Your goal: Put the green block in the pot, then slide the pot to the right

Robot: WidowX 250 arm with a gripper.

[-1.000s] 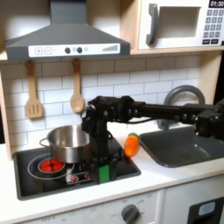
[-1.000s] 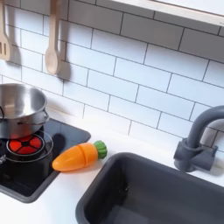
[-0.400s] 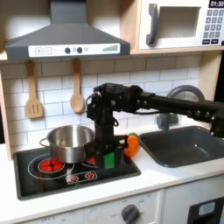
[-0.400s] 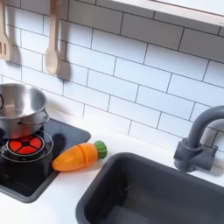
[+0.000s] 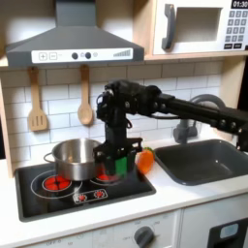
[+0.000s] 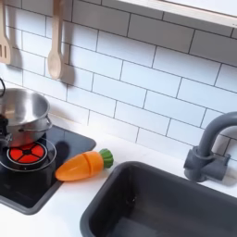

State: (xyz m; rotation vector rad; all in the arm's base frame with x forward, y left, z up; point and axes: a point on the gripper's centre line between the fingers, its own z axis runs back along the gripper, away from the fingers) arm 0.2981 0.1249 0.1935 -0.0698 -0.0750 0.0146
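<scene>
On a toy kitchen stove [image 5: 58, 199], the pot [image 5: 76, 158] sits at the back between the two burners in both exterior views, at about nine o'clock from the gripper [image 5: 118, 158]. The gripper hangs above the stove just beside the pot's rim, its jaws narrow and clamped on the green block [image 5: 121, 164], held clear of the surface. A carrot [image 5: 145, 160] lies at three o'clock from the block, with the sink [image 5: 199, 162] beyond.

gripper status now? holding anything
Gripper: shut on the green block, lifted off the stove beside the pot.
</scene>
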